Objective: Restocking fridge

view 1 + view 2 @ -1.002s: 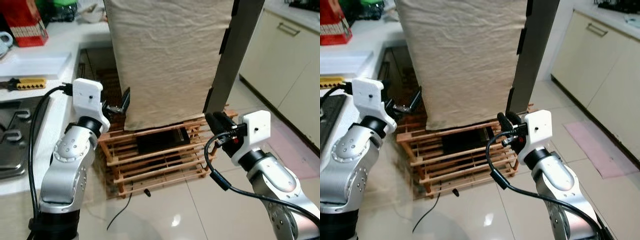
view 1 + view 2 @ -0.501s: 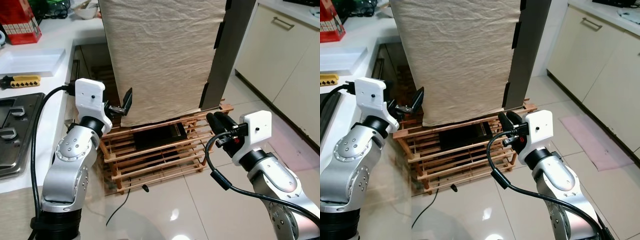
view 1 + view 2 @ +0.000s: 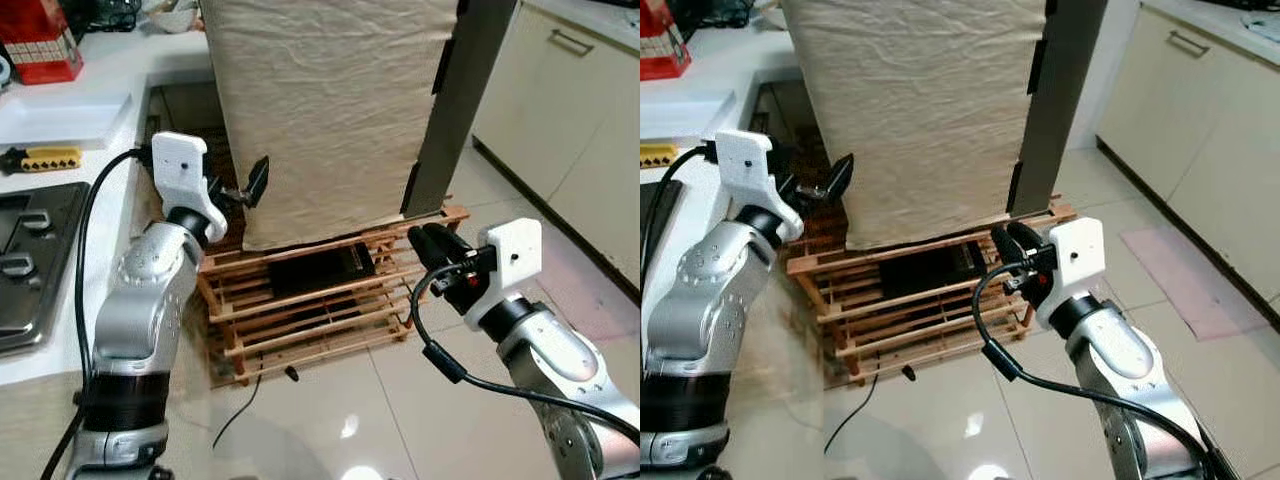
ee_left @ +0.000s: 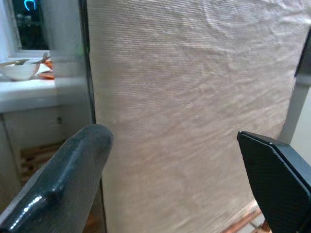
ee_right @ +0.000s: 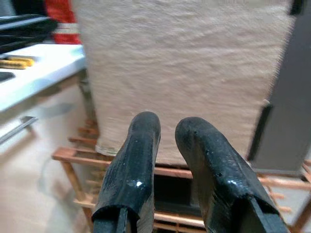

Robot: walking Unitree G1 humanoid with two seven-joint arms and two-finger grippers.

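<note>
Fridge [image 3: 330, 110] upright on wooden rack; draped in beige cloth

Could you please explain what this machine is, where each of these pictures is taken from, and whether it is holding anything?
This is a humanoid robot with two silver arms, each ending in a two-fingered black tool. The two wide pictures come from its head, looking down; the two close pictures come from cameras on its wrists. It faces a fridge draped in a beige cloth, standing on a wooden rack. The left tool is open and raised near the cloth's edge. The right tool is nearly closed, lower, by the rack. Neither holds anything. A white counter lies to the robot's left.
</note>
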